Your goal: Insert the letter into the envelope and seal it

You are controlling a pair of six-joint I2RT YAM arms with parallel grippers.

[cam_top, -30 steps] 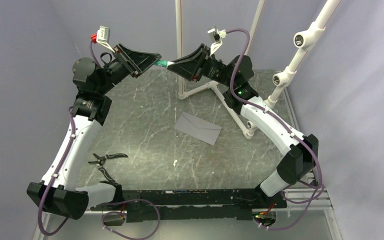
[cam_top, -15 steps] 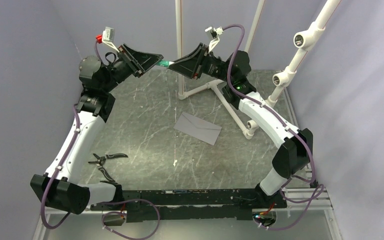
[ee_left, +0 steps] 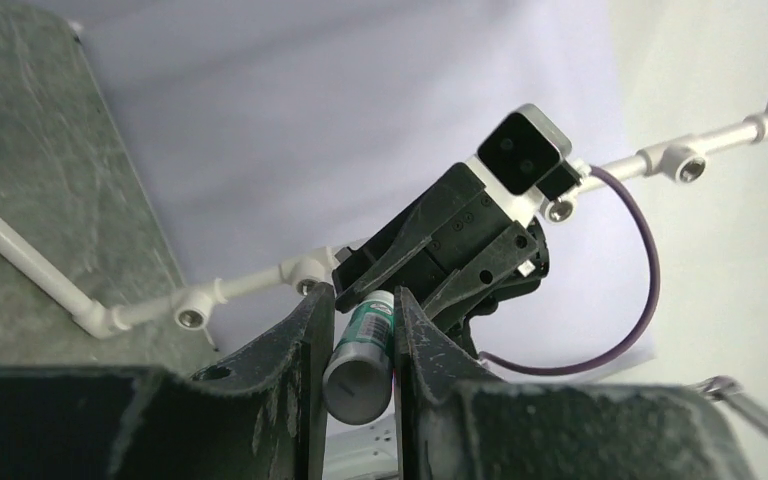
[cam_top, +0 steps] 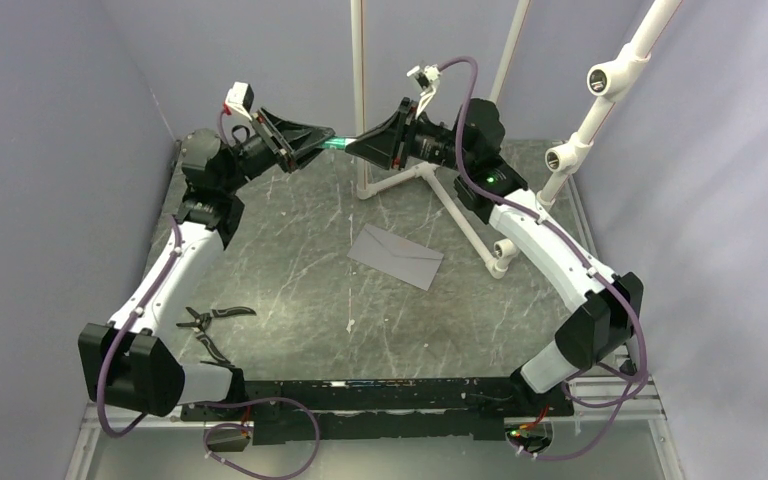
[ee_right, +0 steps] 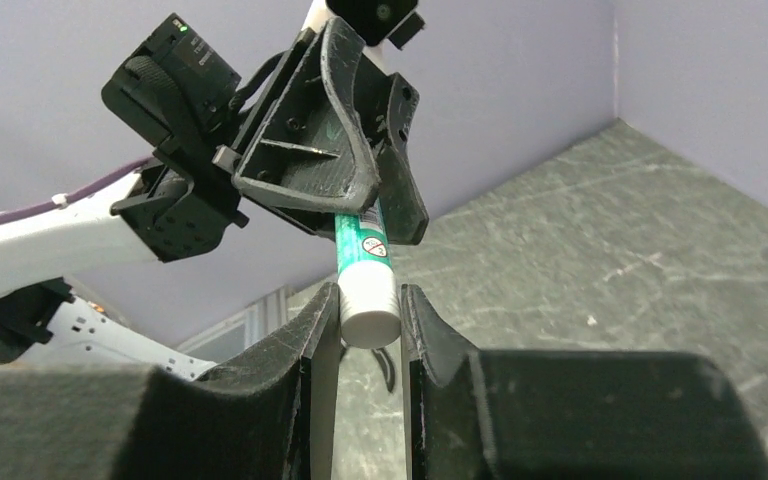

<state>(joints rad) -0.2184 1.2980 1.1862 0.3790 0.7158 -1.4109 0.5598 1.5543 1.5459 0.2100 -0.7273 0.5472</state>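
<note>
— Where's the envelope (cam_top: 396, 256)?
— Flat on the table (cam_top: 290, 250), centre frame.
— And who holds what?
— Upper centre, left gripper (cam_top: 322, 140) and right gripper (cam_top: 358, 146) each clamp one end of a green glue stick (cam_top: 341, 144).

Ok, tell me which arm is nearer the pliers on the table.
Left. The left arm runs right beside the pliers; the right arm stands across the table, beyond the envelope.
</note>
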